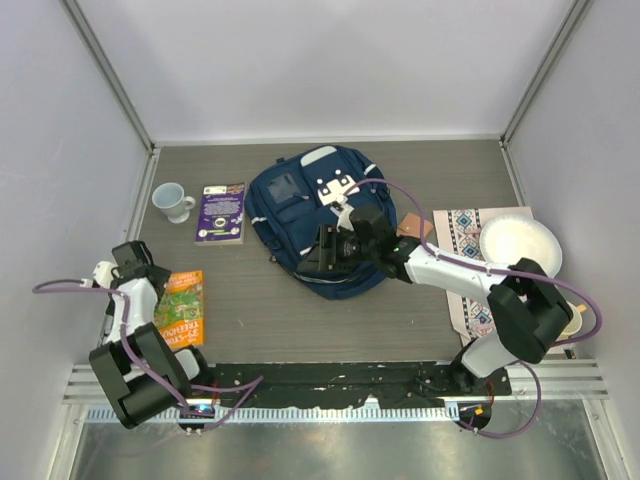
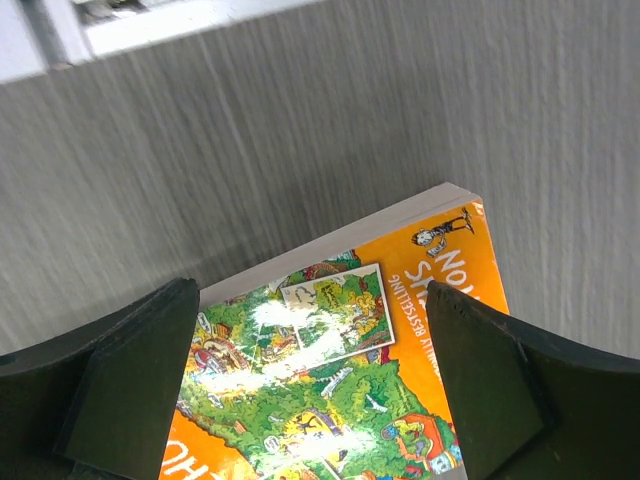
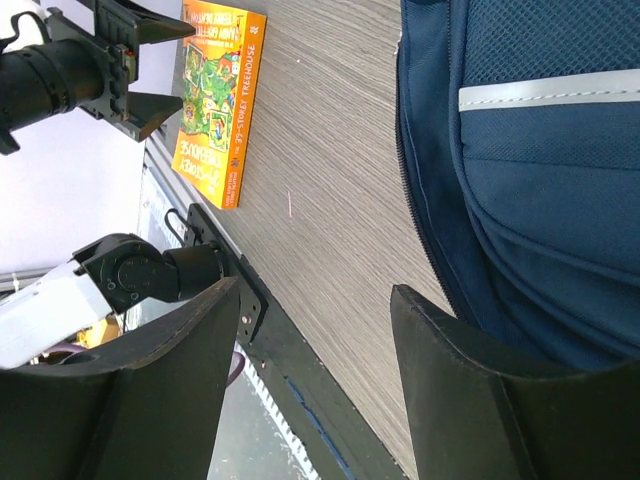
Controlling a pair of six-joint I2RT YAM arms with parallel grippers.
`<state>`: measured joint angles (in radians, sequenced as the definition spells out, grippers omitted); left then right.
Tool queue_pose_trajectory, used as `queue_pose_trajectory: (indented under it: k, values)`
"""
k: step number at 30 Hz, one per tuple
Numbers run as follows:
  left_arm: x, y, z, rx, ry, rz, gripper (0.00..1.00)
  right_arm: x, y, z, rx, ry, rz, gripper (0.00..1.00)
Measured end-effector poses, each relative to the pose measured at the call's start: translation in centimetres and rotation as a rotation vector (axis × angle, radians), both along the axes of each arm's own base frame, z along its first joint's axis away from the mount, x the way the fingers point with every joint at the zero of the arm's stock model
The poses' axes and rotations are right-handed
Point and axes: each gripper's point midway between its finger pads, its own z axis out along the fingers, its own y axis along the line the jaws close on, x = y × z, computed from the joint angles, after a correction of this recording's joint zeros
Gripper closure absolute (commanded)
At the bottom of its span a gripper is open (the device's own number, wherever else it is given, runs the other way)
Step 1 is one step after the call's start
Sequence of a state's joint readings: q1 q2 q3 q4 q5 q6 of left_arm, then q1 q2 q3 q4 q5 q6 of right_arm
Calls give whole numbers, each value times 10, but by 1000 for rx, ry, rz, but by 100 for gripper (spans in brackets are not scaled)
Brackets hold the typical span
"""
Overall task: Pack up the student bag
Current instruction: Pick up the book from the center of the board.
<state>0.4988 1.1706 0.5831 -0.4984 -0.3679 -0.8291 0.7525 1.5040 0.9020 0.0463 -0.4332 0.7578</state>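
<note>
You have one readable title. On the orange book (image 3: 215, 95), in the right wrist view, white capitals running sideways along the cover spell "STOREY TREEHOUSE"; the number in front of them is too small to make out. The left wrist view shows cut-off white letters at that cover's corner, and smaller white print where "BESTSELLING" can be read. From the top view, the print on the purple book (image 1: 221, 212) is too small to read.

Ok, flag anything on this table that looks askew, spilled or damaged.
Nothing stands out. The student bag lies flat mid-table, the mug stands upright with no spill, the purple book and orange book lie closed and flat, and the plate sits on the placemat.
</note>
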Motion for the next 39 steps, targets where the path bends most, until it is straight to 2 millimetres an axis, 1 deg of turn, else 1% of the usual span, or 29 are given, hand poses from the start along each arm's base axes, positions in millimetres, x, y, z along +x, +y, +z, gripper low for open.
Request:
queue_pose_trajectory:
  k: [5, 9, 13, 16, 20, 25, 28, 31, 35, 39]
  values:
    - [9, -25, 1, -86, -116, -71, 1, 2, 4, -15, -16, 31, 3, 33]
    - [16, -47, 4, -171, -193, -134, 1, -3, 10, -23, -33, 43, 20, 33]
    - [19, -64, 12, -217, -288, -168, 1, -8, 27, -19, -29, 32, 55, 33]
    - [20, -77, 15, -244, -343, -203, 0, -12, 41, -20, -32, 27, 80, 33]
    - [25, -92, 12, -293, -356, -263, 0, -20, 53, -26, -43, 33, 108, 33]
    - [31, -118, 5, -359, -351, -361, 0, -23, 68, -41, -63, 52, 135, 33]
    - [35, -129, 5, -379, -356, -413, 0, -25, 75, -49, -70, 57, 144, 33]
    - [37, -138, 6, -392, -360, -455, 1, -20, 87, -54, -77, 54, 147, 33]
    - [40, -151, 6, -416, -360, -521, 5, -10, 105, -66, -91, 51, 147, 33]
    - [39, -164, 5, -433, -350, -594, 11, -7, 113, -85, -134, 67, 139, 33]
